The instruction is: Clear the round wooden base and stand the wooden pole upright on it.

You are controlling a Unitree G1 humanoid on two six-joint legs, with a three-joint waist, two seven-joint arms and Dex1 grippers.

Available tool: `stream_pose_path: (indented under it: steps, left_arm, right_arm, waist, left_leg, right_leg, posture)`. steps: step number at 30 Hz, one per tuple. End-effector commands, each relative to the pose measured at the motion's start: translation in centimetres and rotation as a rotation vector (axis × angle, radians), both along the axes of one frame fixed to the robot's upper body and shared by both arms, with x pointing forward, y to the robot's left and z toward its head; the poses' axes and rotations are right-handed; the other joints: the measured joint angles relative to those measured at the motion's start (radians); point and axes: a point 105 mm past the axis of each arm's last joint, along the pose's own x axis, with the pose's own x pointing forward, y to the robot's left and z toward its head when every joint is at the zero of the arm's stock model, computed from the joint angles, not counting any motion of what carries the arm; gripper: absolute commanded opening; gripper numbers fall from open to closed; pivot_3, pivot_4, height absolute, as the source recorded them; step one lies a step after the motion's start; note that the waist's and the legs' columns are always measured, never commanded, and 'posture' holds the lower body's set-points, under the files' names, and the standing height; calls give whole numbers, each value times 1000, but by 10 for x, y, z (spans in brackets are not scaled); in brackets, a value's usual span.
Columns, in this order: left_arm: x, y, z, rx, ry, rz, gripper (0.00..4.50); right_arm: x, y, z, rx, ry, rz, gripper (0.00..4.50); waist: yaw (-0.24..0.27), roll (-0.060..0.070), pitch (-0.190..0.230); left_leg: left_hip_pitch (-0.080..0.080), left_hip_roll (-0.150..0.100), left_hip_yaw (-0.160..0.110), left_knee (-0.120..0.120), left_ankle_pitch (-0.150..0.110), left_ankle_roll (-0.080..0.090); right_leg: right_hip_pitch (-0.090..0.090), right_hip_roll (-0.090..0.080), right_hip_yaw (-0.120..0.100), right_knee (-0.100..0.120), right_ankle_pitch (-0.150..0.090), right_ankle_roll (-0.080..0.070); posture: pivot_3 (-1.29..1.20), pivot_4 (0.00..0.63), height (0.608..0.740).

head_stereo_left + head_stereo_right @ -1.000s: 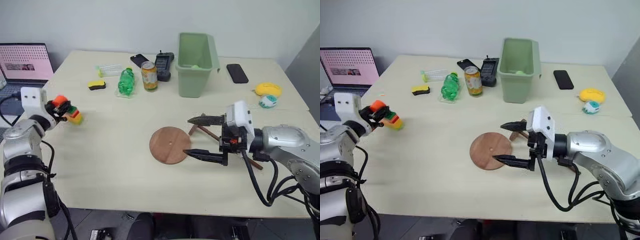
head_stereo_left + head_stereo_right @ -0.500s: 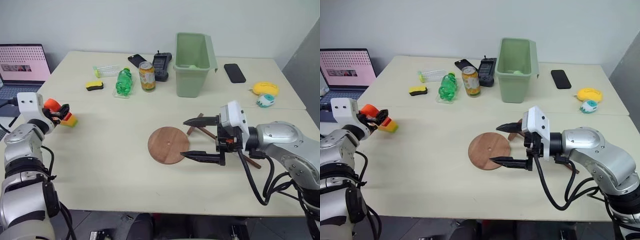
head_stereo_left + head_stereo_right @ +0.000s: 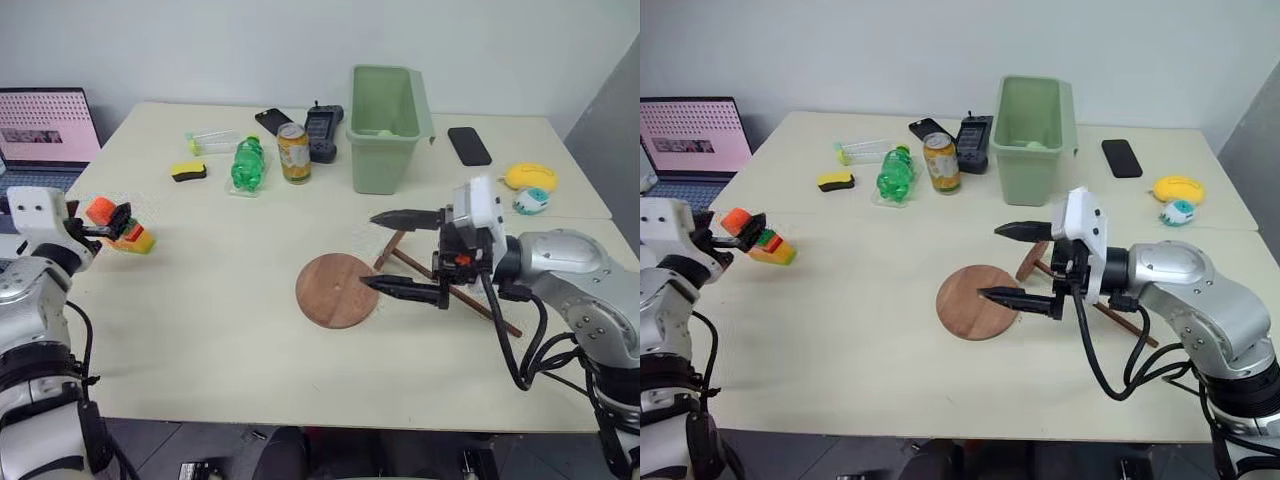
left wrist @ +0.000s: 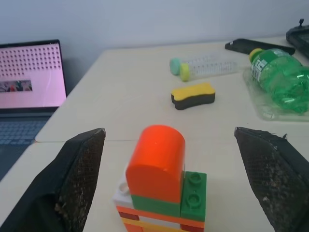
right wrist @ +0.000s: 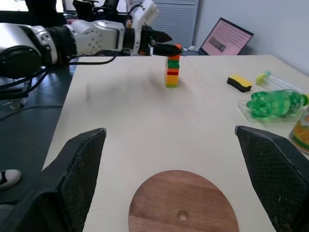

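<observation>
Left hand [image 3: 108,224], head views: fingers spread wide either side of a block stack [image 3: 124,231] standing on the worktop [image 3: 200,320] near its left edge; nothing gripped. Right hand [image 3: 402,252] hangs over the middle of the worktop, pointing left, jaws fully apart and empty, lower finger above the right rim of the round wooden base [image 3: 337,289]. Base lies flat with nothing on it, small hole at centre. Wooden pole [image 3: 455,295] lies on the worktop just right of the base, slanting toward the near right edge, partly hidden behind the right hand; its own flat end piece sits across it at the far end. Whether pole and base touch, cannot tell. Far side of the worktop: green bin [image 3: 387,128], drink can [image 3: 296,152], green bottle [image 3: 245,165], yellow sponge [image 3: 188,171], clear tube [image 3: 213,140], remote [image 3: 323,132], two phones. Yellow object [image 3: 533,177] at far right. Laptop [image 3: 45,130] off the left edge.

Left wrist view: both black fingers [image 4: 77,174] stand well clear of the block stack, orange rounded piece on top, green brick beside it. Sponge, tube and bottle beyond.

Right wrist view: fingers [image 5: 79,169] wide apart, base below and between them, hole visible. Block stack upright in the distance with the left hand at its top.
</observation>
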Motion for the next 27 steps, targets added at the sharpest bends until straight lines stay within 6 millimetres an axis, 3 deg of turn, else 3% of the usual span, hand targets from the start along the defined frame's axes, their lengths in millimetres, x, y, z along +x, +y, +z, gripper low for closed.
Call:
stream_pose_path:
  steps: [1, 3, 5, 7, 10, 12, 17, 21, 27]
  left_arm:
    - [-13, -2, 50, 109, -144, 1, 4447]
    - [-11, -29, 79, 210, -173, -125, 4447]
    - [-6, -70, 89, 242, -130, -342, 4447]
    - [-10, -115, 78, 243, -24, -599, 4447]
    - [-31, -177, 54, 310, 126, -940, 4447]
    - [-45, -204, 42, 358, 202, -1104, 4447]
    - [-62, -233, 18, 473, 339, -1310, 4447]
    - [-68, -260, 4, 518, 361, -1435, 4447]
    - [-72, -279, -1, 577, 331, -1496, 4447]
  right_arm:
    - [0, -8, 16, 26, -59, -36, 4500]
    - [-1, -23, 17, 17, -49, -102, 4500]
    - [-3, -38, 16, -3, -26, -174, 4500]
    - [-4, -51, 11, -35, -1, -242, 4500]
    - [-4, -66, -6, -123, 53, -352, 4500]
    - [-4, -74, -20, -187, 97, -425, 4500]
    - [1, -79, -37, -274, 145, -499, 4500]
    - [18, -75, -53, -358, 193, -561, 4500]
    - [44, -67, -59, -438, 291, -601, 4500]
  waist:
    - [1, 0, 0]
    - [3, 0, 0]
    - [11, -1, 0]
    - [18, -1, 0]
    - [17, 4, -1]
    - [12, 5, 0]
    - [-11, 5, 0]
    - [-14, 6, 1]
    - [-8, 6, 2]
  left_leg:
    - [0, 0, 0, 0, 0, 0]
    - [0, 0, 0, 0, 0, 0]
    - [-3, 0, -3, 0, 0, 0]
    - [-5, -2, -4, 1, 0, 0]
    - [-2, -3, 2, 0, 0, 0]
    - [-1, -3, 3, 0, 0, 0]
    - [2, 0, 5, -2, 0, 0]
    - [4, 0, 5, -2, 0, 1]
    - [2, 1, 5, -1, 0, 1]
  right_leg:
    - [0, 0, 0, 0, 0, 0]
    - [0, 0, 0, 0, 0, 0]
    - [0, 0, -1, -1, 0, 0]
    - [0, 0, -2, -2, 0, 0]
    - [0, 0, 0, -1, 0, 0]
    - [1, 1, 1, -1, 0, 0]
    - [1, 5, 3, 1, 0, 0]
    - [1, 10, 3, 0, 0, 0]
    - [1, 8, 3, 0, 0, 0]
  posture:
    - [0, 150, 740]
    - [0, 150, 740]
    - [0, 150, 740]
    - [0, 150, 740]
    - [0, 150, 740]
    - [0, 150, 740]
    - [0, 150, 740]
    - [0, 150, 740]
    - [0, 150, 740]
